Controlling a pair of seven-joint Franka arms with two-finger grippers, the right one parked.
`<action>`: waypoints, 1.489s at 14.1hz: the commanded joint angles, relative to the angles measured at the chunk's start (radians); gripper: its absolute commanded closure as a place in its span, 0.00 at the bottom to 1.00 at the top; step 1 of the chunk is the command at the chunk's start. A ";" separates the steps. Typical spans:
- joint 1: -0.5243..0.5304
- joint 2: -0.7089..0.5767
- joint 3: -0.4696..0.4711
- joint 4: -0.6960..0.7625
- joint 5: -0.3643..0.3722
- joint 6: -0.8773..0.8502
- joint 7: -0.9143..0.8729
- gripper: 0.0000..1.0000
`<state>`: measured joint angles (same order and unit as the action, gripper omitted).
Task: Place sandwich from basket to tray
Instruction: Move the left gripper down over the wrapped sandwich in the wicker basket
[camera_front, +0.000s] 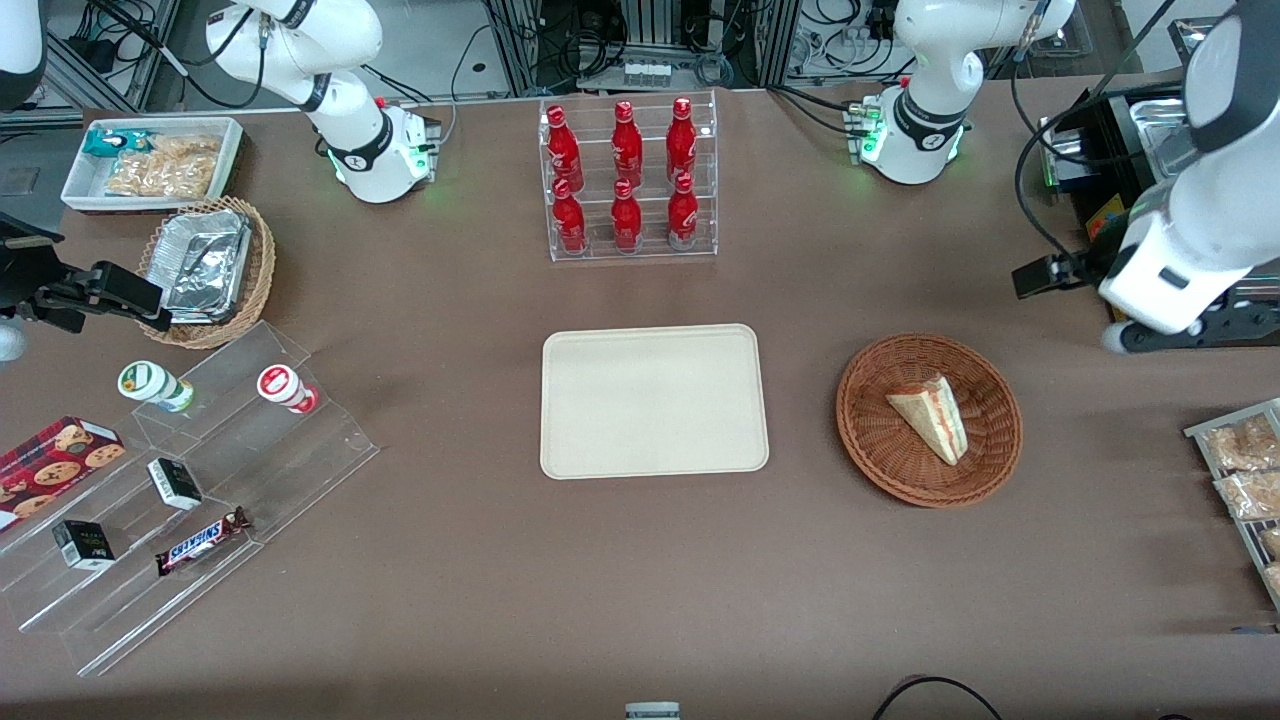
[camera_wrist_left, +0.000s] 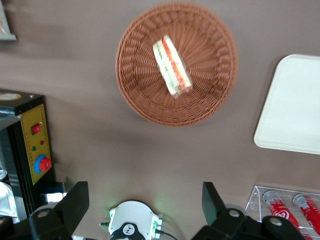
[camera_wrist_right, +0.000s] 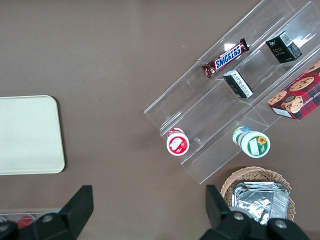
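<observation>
The sandwich (camera_front: 932, 415) (camera_wrist_left: 172, 66), a pale wedge with orange-pink filling, lies in the round reddish-brown basket (camera_front: 880, 440) (camera_wrist_left: 140, 95). The cream tray (camera_front: 655, 400) (camera_wrist_left: 295, 105) (camera_wrist_right: 27, 135) lies flat beside the basket, toward the parked arm's end, with nothing on it. My left gripper (camera_front: 1190, 328) (camera_wrist_left: 144, 202) hangs high over the table, farther from the front camera than the basket and nearer the working arm's end. Its fingers (camera_wrist_left: 75, 200) are spread wide open and hold nothing.
A clear rack of red bottles (camera_front: 628, 180) stands farther back than the tray. A black control box (camera_wrist_left: 30, 145) and the arm's base (camera_wrist_left: 132, 225) sit near the gripper. Snack packets (camera_front: 1245, 470) lie at the table edge. A tiered acrylic stand (camera_front: 180, 480) is toward the parked arm's end.
</observation>
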<state>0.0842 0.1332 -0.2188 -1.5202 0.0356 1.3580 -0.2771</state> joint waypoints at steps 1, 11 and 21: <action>0.000 0.025 0.001 -0.093 0.006 0.088 -0.020 0.00; -0.008 0.095 0.001 -0.373 0.007 0.551 -0.459 0.00; -0.011 0.181 -0.001 -0.515 0.003 0.846 -0.596 0.00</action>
<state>0.0815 0.2940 -0.2206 -2.0314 0.0358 2.1660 -0.8475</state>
